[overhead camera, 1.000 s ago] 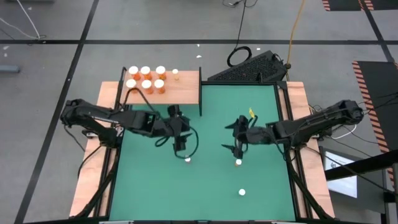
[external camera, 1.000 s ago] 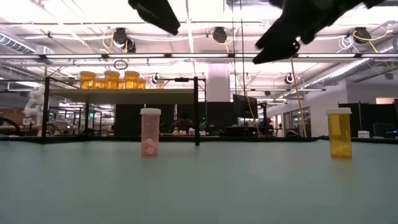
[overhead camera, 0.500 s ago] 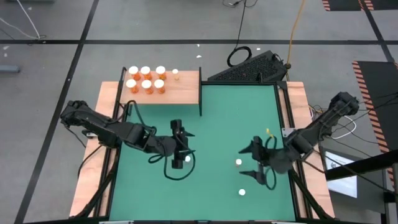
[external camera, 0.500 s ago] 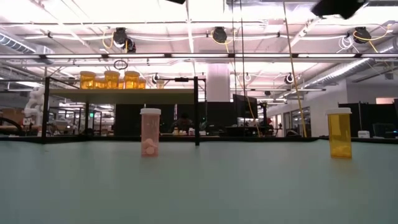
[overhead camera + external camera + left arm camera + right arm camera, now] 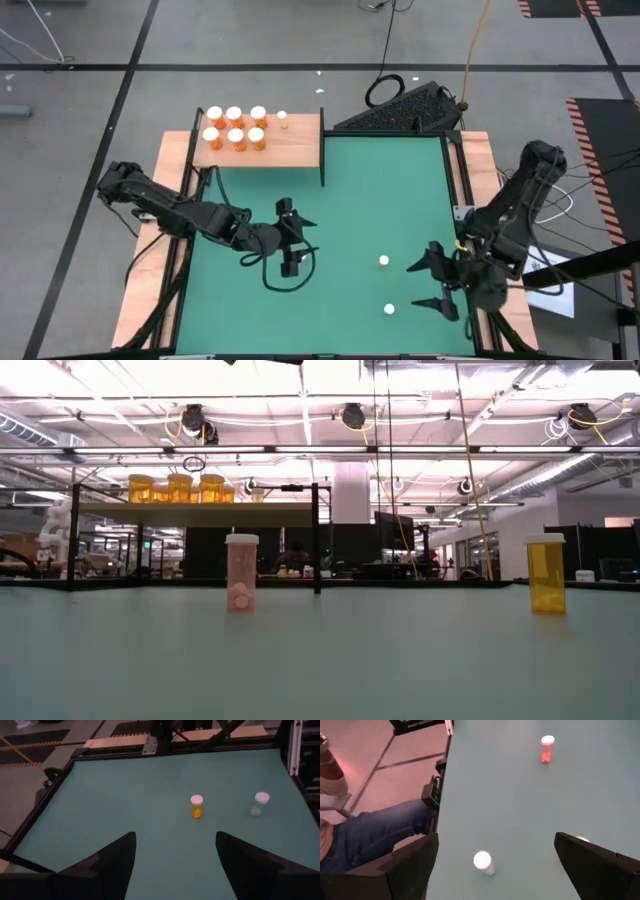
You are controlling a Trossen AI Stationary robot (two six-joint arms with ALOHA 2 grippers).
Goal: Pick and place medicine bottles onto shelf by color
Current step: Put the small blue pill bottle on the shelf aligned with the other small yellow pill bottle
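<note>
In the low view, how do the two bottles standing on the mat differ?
The left bottle is pale pink and see-through; the right bottle is amber yellow. White pills show in the left bottle's bottom; none show in the right bottle. Both stand upright with white caps.

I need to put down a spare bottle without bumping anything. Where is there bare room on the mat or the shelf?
The far half of the green mat, between the shelf and the right frame, lies bare. The shelf's left part is crowded with six orange bottles; a small bottle stands beside them. Mid-mat holds the left gripper; the right gripper flanks two bottles.
</note>
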